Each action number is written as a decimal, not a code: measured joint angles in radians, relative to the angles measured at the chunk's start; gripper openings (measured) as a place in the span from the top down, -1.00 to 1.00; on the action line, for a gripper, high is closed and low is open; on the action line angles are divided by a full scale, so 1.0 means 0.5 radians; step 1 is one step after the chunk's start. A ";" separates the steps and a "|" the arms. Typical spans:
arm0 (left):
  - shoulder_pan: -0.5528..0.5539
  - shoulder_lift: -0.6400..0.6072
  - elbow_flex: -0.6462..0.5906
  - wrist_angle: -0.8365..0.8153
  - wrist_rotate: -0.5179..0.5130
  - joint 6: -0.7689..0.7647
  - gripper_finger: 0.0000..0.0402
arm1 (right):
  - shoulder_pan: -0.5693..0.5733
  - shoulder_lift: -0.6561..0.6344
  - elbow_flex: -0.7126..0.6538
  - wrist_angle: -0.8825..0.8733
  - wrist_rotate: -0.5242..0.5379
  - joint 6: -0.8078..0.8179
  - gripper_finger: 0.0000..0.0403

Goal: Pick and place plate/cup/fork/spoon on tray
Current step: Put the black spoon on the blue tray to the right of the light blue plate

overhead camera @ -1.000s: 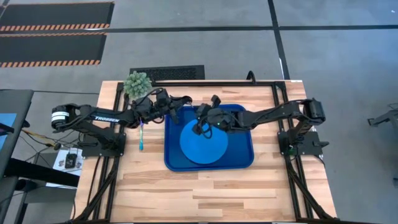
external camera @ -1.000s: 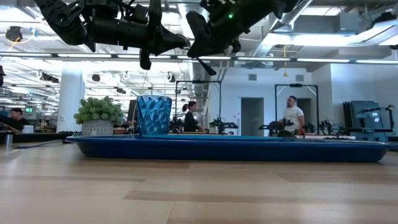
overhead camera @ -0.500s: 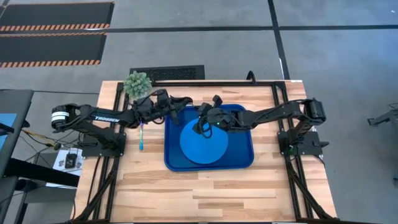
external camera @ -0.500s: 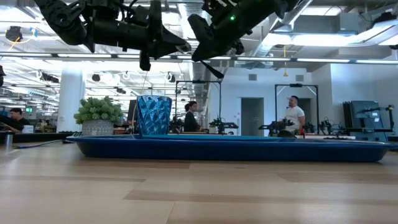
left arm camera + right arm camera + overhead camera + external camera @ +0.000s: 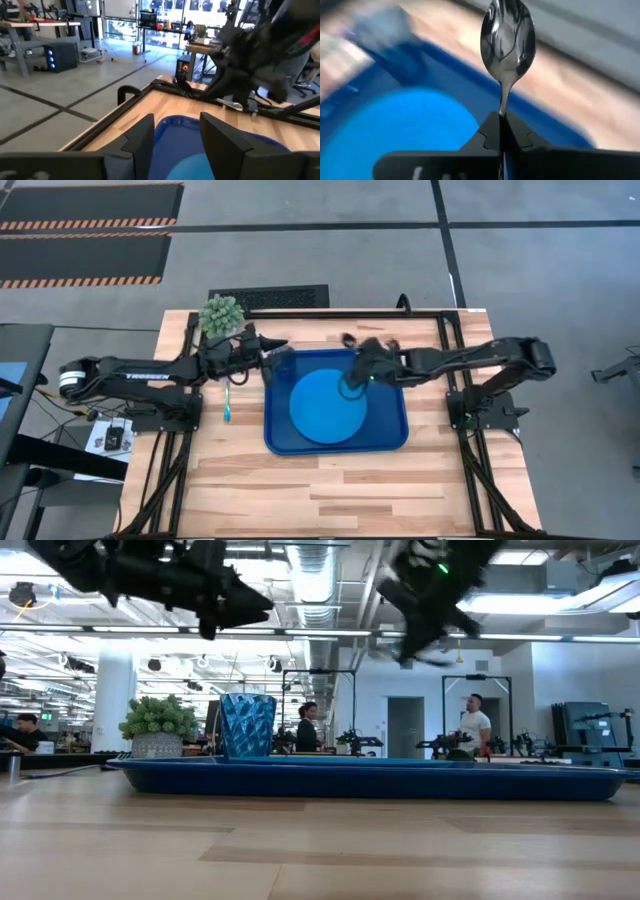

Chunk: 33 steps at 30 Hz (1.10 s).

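While the spoon [image 5: 507,37] is not yet set down, the tray [image 5: 390,435] already carries the plate [image 5: 327,408] and the cup [image 5: 248,725]. Right gripper [image 5: 352,385]: clenched on the spoon's handle, above the plate's edge. Left gripper [image 5: 272,352]: released, empty, beside the tray's corner. Outstanding: the fork [image 5: 227,398], on the table [image 5: 300,490] behind the left jaws.

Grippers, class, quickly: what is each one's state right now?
Left gripper: open, holding nothing.
Right gripper: shut on the spoon.
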 joint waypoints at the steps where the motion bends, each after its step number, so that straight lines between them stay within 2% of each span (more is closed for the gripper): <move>1: 0.001 -0.029 -0.043 0.029 0.010 -0.001 0.29 | 0.014 -0.026 -0.064 -0.082 -0.023 0.169 0.95; 6: 0.002 -0.162 -0.231 0.189 0.016 -0.012 0.44 | 0.091 -0.078 -0.368 -0.210 -0.179 0.903 0.90; 10: 0.004 -0.221 -0.285 0.210 0.032 0.011 0.57 | 0.125 -0.075 -0.537 -0.171 -0.298 1.261 0.91; 14: 0.004 -0.233 -0.331 0.213 0.032 0.018 0.69 | 0.177 -0.075 -0.650 -0.179 -0.311 1.516 0.94; 24: 0.004 -0.233 -0.394 0.229 0.031 0.018 0.89 | 0.151 -0.043 -0.777 -0.111 -0.457 1.650 0.93; 33: 0.004 -0.232 -0.394 0.234 0.030 0.017 0.93 | 0.036 -0.043 -0.828 -0.080 -0.492 1.609 0.91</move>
